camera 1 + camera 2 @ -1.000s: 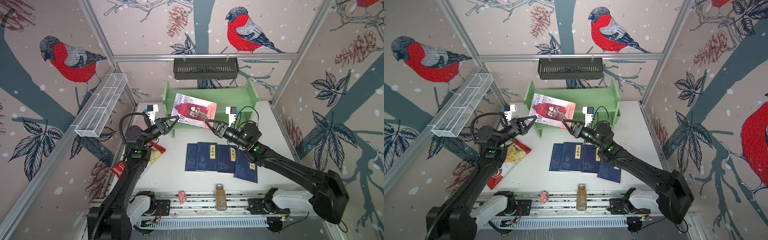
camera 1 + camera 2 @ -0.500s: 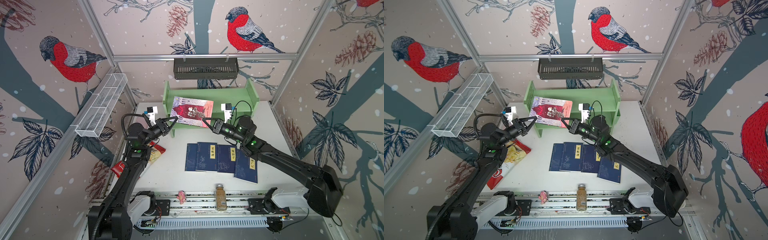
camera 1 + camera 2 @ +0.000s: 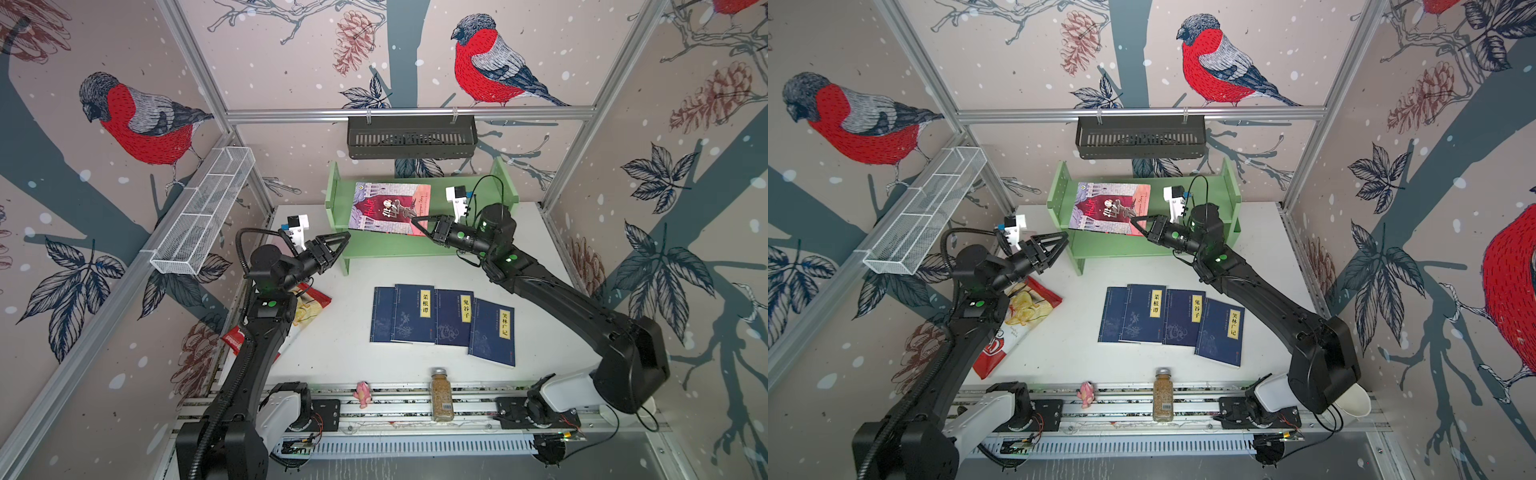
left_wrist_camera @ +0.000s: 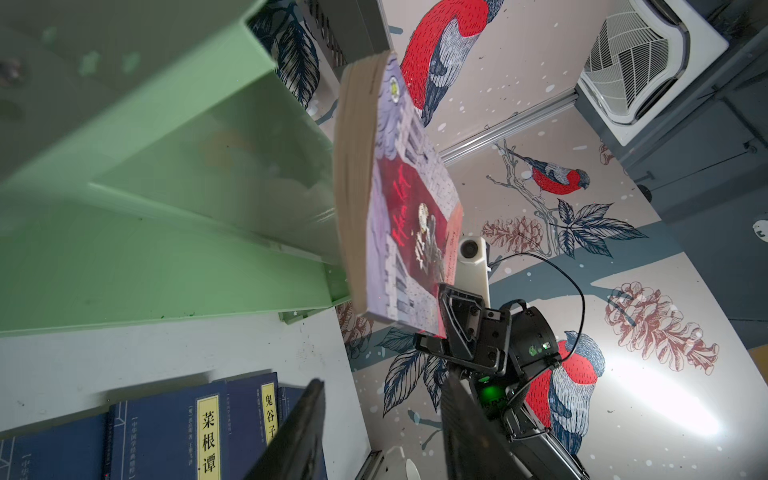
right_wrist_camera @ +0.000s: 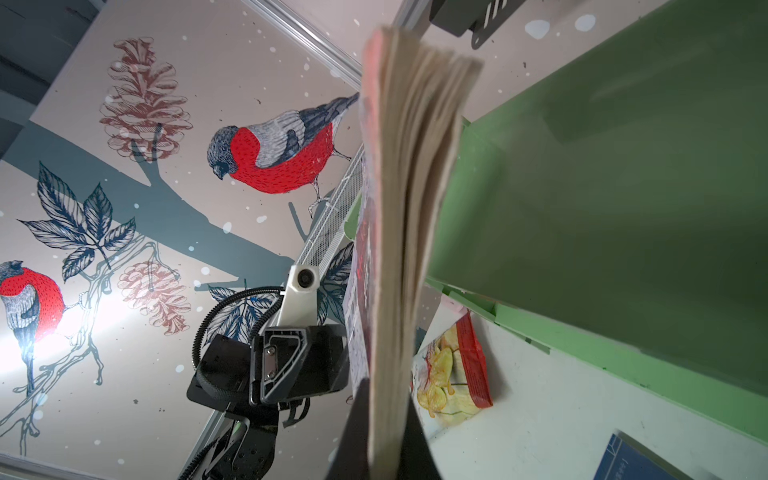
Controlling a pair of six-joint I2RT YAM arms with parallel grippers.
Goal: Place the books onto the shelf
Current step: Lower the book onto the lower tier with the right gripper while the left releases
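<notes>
The green shelf [image 3: 415, 249] stands at upper centre of both top views, and four navy books [image 3: 440, 322] lie overlapping on the white table [image 3: 340, 357] at centre. The right claw [image 3: 417, 220] pinches the lower right corner of the red book [image 3: 390, 208], tilted over the shelf's left half; the left claw [image 3: 344, 248] stands parted and empty just left of the shelf

A black slotted metal basket [image 3: 411, 137] hangs from the aluminium crossbar [image 3: 291, 115] at upper centre in both top views, and a long white wire mesh basket [image 3: 203, 216] slants down the left wall. A red and yellow crisp bag [image 3: 1025, 311] lies at centre left on the white tabletop [image 3: 332, 361]. Along the lower edge, a small pink figurine [image 3: 362, 394] and a glass spice jar with a silver lid [image 3: 441, 395], lying on its side, sit apart.
</notes>
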